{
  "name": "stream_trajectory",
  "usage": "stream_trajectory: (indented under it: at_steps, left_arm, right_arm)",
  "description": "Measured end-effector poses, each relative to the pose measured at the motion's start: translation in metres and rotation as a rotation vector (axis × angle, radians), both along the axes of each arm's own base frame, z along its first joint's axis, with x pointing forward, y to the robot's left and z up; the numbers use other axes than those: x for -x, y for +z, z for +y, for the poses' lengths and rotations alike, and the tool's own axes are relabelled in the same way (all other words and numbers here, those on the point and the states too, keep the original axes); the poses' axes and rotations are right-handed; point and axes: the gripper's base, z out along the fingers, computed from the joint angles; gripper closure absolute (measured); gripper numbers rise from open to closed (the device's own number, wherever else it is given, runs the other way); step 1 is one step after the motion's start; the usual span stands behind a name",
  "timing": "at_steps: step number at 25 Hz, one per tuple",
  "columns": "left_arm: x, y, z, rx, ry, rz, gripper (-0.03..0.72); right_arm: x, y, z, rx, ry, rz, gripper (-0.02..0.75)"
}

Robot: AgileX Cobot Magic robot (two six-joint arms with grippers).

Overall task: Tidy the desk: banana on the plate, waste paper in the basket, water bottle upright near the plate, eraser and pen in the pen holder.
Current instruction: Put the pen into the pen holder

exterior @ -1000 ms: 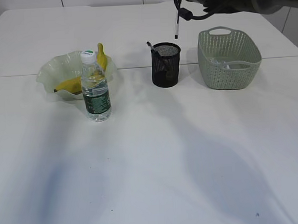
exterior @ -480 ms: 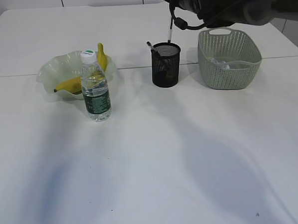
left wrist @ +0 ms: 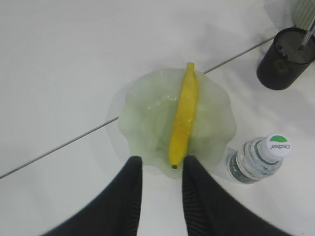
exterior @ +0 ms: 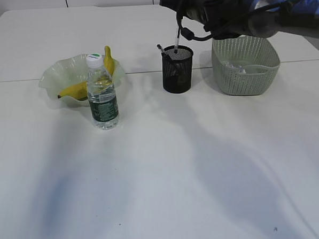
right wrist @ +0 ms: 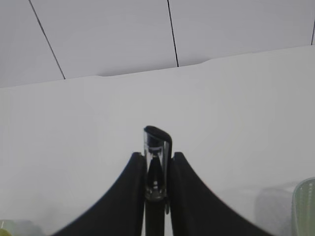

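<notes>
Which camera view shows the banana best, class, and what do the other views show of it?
The left wrist view: the banana lies in full sight from above, across the plate. The exterior view shows only parts of it, behind the bottle. The right wrist view shows just a bit of its tip.

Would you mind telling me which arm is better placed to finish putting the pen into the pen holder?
The right. Its gripper is shut on the pen, whose lower end is at the pen holder mouth. The left gripper hangs over the plate and banana, holding nothing.

Banana [left wrist: 183, 115] on plate [left wrist: 142, 110], pen [exterior: 176, 42] entering pen holder [exterior: 177, 70]
</notes>
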Motion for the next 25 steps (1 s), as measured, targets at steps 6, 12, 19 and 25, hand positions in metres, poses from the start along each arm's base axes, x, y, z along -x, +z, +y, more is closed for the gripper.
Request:
stream_trajectory:
  at_steps: [6,12,19,25]
  left_arm:
    - [0.000,-0.001,0.002,-0.021,0.011,0.001,0.500]
    - [0.000,-0.001,0.003,-0.030,0.015,0.002,0.501]
    - [0.000,-0.001,0.003,-0.031,0.015,0.002,0.506]
    - [0.000,-0.001,0.003,-0.031,0.015,0.002,0.508]
  right_arm:
    - [-0.008,-0.013,0.003,0.035,0.005,0.001,0.637]
    - [-0.009,-0.019,0.003,0.118,0.020,0.005,0.637]
    - [-0.011,-0.021,-0.002,0.130,0.012,0.009,0.637]
    - [-0.014,-0.033,-0.002,0.144,0.014,0.028,0.637]
